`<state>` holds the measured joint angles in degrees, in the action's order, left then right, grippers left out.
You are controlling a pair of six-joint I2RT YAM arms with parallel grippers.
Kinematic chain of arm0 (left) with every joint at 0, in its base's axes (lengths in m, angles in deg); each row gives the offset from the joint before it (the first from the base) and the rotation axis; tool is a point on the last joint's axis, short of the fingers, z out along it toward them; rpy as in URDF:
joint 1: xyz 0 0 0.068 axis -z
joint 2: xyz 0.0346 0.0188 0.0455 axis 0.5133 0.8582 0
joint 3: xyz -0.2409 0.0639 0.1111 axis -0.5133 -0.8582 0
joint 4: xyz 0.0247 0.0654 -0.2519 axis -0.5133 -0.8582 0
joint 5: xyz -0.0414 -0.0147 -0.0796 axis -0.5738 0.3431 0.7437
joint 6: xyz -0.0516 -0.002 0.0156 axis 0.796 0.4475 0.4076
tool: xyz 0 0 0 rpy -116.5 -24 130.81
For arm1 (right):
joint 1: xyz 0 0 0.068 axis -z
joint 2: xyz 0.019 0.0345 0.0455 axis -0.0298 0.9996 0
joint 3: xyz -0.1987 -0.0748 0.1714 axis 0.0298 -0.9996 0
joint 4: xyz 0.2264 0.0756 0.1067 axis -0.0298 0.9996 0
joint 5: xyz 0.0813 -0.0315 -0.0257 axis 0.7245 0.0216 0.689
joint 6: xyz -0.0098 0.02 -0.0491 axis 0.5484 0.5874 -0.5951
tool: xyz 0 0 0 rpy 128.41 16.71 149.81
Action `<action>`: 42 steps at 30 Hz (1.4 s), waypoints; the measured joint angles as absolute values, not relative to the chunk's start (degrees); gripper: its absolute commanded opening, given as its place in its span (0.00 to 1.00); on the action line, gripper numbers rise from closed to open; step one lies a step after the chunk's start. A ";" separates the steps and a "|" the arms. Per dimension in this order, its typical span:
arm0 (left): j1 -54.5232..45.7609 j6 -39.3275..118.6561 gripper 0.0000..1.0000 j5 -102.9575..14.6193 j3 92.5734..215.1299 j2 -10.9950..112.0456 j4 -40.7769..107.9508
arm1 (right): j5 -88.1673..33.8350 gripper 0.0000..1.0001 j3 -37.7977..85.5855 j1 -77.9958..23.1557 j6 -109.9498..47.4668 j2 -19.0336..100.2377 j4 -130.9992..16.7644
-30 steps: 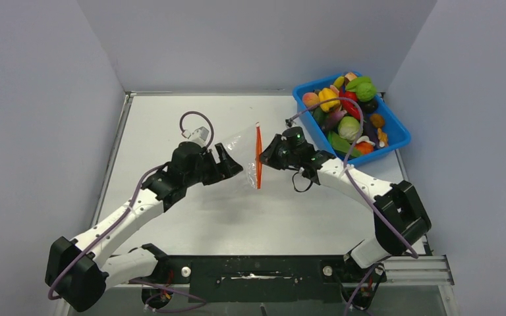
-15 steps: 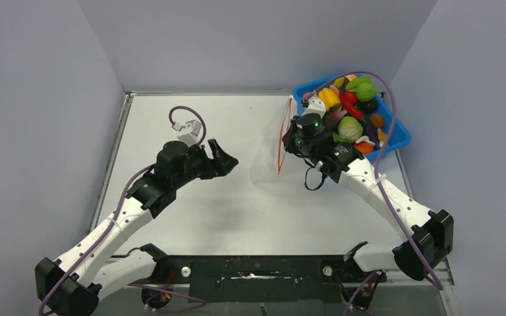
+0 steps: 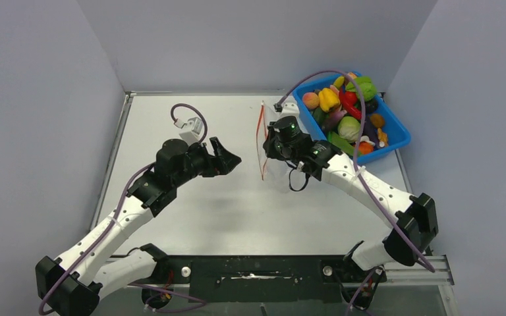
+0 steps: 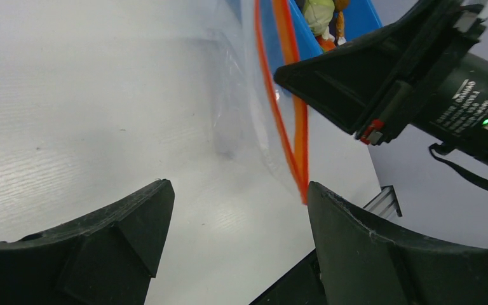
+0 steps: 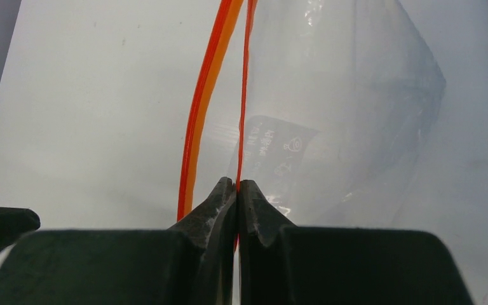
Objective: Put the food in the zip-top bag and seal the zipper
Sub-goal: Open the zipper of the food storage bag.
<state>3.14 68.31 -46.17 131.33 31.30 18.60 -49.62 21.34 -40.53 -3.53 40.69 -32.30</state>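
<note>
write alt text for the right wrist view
The right gripper is shut on one side of the orange-red zipper strip of the clear bag. The other side bows away left, leaving the mouth open over the white table.

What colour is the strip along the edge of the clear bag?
The zipper is orange-red, clearest in the right wrist view.

Clear and crinkly, the zip-top bag (image 5: pixel 337 121) is held upright just left of the blue tub (image 3: pixel 400 131) heaped with colourful toy food (image 3: pixel 349 128), its orange-red zipper (image 5: pixel 206 108) parted, one strip pinched in the right gripper (image 5: pixel 237 190).
</note>
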 measured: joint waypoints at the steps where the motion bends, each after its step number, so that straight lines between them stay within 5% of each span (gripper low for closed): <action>1: 3.14 68.49 0.77 -45.97 131.29 31.43 18.88 | -49.22 0.00 21.29 -40.86 -3.01 41.76 -32.74; 16: 2.77 72.62 0.54 -54.30 129.84 34.67 22.03 | -46.07 0.00 19.04 -45.71 0.38 45.43 -38.49; 42: 2.40 76.49 0.43 -55.37 123.24 44.68 40.70 | -45.66 0.00 18.50 -48.62 -0.04 45.41 -41.00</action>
<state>2.40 76.49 -55.37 123.24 44.68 40.70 -45.66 18.50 -48.62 -0.04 45.41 -41.00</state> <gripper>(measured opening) 0.447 0.032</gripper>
